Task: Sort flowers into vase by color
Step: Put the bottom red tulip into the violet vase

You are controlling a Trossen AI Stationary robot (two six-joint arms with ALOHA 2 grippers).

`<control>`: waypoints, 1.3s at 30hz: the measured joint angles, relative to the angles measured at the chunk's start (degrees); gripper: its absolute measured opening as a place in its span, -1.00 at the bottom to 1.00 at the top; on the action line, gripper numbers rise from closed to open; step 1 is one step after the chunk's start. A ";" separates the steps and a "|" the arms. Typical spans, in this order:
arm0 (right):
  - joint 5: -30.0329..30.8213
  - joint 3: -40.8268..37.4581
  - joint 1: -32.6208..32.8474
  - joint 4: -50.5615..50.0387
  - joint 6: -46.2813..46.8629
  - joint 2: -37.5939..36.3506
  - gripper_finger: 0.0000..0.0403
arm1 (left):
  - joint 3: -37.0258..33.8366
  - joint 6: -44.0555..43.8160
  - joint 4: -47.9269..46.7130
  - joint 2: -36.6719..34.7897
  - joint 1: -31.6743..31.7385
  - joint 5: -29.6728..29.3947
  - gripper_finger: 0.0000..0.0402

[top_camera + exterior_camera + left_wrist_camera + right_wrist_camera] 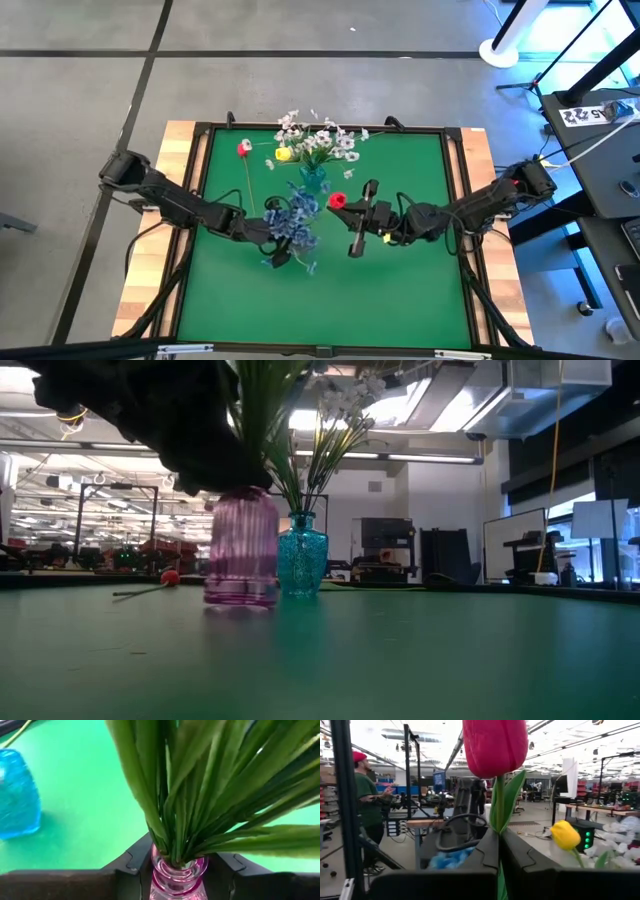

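Mid-table: right hand (pixel 498 850) clamped on red tulip (pixel 495 747) stem; left hand (pixel 177 870) grips pink vase (pixel 177 875) neck.

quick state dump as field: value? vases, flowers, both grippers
pink ribbed glass vase: holds the blue flower cluster
teal glass vase: holds the white blossom spray
left gripper: fingers either side of the pink vase's neck
right gripper: shut on the stem of a red tulip bud
loose on green mat: second red bud
yellow bud: near teal vase, placement unclear
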 joint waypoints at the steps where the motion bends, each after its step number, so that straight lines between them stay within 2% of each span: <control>1: -0.06 0.00 -0.31 0.04 0.02 0.00 -0.99 | 0.00 0.48 1.60 0.80 0.00 0.03 -0.41; 7: -0.18 0.00 -0.38 -0.31 1.85 0.07 -0.99 | 0.02 4.42 5.58 3.07 -0.01 -0.41 -0.36; 13: 0.04 0.04 -0.37 -0.87 5.84 4.67 -0.99 | -0.15 8.50 8.14 3.51 1.17 -0.72 -0.38; 23: 8.42 0.02 -0.42 10.21 5.82 14.15 -0.99 | -0.15 8.45 11.88 3.51 2.27 -0.78 -0.36; 31: 10.48 0.19 -0.37 12.14 7.28 19.24 -0.98 | -0.33 10.07 10.29 3.59 2.25 -0.74 -0.36; 35: 11.04 0.22 -0.37 10.04 8.52 19.26 -0.84 | -0.33 10.23 10.43 3.59 2.25 -0.76 -0.36; 39: 11.02 -0.18 -0.36 7.16 7.45 18.90 -0.55 | -0.11 10.44 11.84 3.40 2.27 -1.85 -0.35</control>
